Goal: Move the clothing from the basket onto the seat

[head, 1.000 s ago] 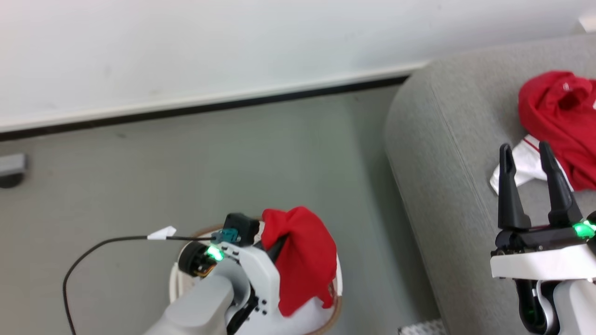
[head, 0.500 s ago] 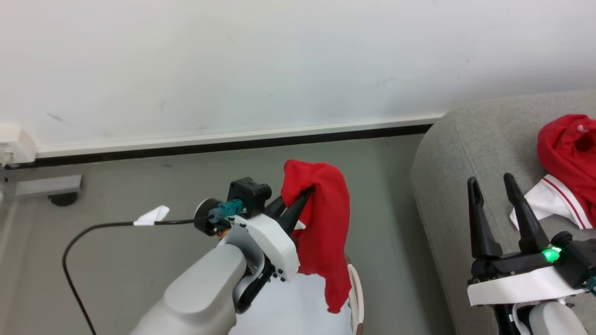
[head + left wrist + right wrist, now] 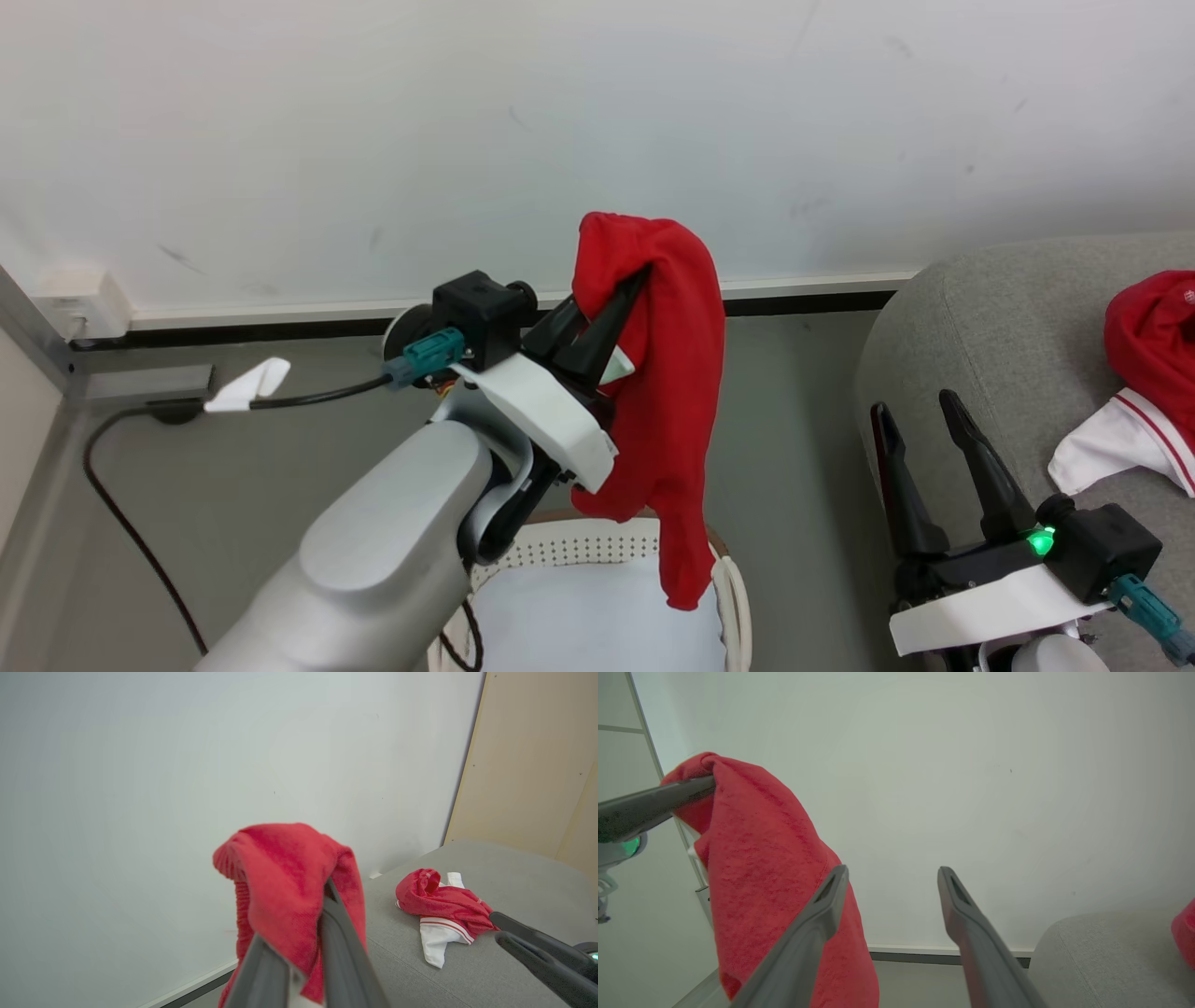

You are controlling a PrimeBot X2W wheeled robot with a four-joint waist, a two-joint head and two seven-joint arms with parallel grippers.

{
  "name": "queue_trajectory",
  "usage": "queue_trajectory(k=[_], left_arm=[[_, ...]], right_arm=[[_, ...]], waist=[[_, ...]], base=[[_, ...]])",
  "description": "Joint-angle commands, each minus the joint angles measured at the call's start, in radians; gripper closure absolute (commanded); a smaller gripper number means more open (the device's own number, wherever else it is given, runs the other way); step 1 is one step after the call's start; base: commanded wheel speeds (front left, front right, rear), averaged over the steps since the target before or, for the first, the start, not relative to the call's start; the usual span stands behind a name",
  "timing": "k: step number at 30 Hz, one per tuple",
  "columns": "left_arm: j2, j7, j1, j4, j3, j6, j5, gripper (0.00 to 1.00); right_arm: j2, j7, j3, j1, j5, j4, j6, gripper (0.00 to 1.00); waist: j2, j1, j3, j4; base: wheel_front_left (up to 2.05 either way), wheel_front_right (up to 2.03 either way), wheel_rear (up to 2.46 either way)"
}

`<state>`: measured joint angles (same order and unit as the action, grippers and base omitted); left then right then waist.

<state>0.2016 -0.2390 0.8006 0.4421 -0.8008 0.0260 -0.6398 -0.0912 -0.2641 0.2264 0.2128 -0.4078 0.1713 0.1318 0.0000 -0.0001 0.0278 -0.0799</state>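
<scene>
Left gripper fingers clamped on red garment, which hangs clear above the basket at 6 o'clock. Right gripper fingers spread, holding nothing, by sofa edge at 4 o'clock. Red-and-white garment lies on sofa, 3 o'clock.

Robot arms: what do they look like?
The left gripper and right gripper each have two long black fingers on a white wrist piece. The left forearm is silver-grey. A black cable with a teal plug and white tag runs to it. A green light glows on the right.
</scene>
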Motion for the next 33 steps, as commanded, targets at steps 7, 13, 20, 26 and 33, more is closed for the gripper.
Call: queue_trajectory(k=[7, 13, 20, 26, 33], left_arm=[[0.031, 0.023, -0.03, -0.093, 0.015, -0.041, -0.018, 1.0], [0.046, 0.037, -0.047, -0.133, 0.015, -0.057, -0.029, 1.0], [0.035, 0.045, -0.035, -0.147, 0.013, -0.066, -0.036, 1.0], [0.015, 0.046, -0.018, -0.146, 0.004, -0.061, -0.039, 1.0], [-0.029, 0.045, -0.007, -0.14, -0.028, -0.045, -0.035, 1.0]], right_arm=[[-0.001, 0.0, 0.029, -0.013, -0.006, 0.015, -0.002, 0.0], [-0.012, 0.0, 0.051, -0.009, -0.01, 0.025, -0.002, 0.0], [-0.049, 0.0, 0.15, 0.001, -0.016, 0.045, -0.002, 0.0], [-0.062, 0.0, 0.268, 0.023, -0.041, 0.094, -0.002, 0.0], [-0.034, 0.0, 0.347, 0.071, -0.072, 0.213, -0.002, 0.0]], waist=[[0.0, 0.0001, -0.005, 0.0], [0.0, 0.0001, -0.004, -0.001], [0.0, 0.0001, -0.004, 0.006], [0.0, 0.0001, -0.003, 0.029], [0.0, 0.0001, -0.004, 0.084]], base=[[0.0, 0.0, 0.0], [0.0, 0.0, 0.0], [0.0, 0.0, 0.0], [0.0, 0.0, 0.0], [0.0, 0.0, 0.0]])
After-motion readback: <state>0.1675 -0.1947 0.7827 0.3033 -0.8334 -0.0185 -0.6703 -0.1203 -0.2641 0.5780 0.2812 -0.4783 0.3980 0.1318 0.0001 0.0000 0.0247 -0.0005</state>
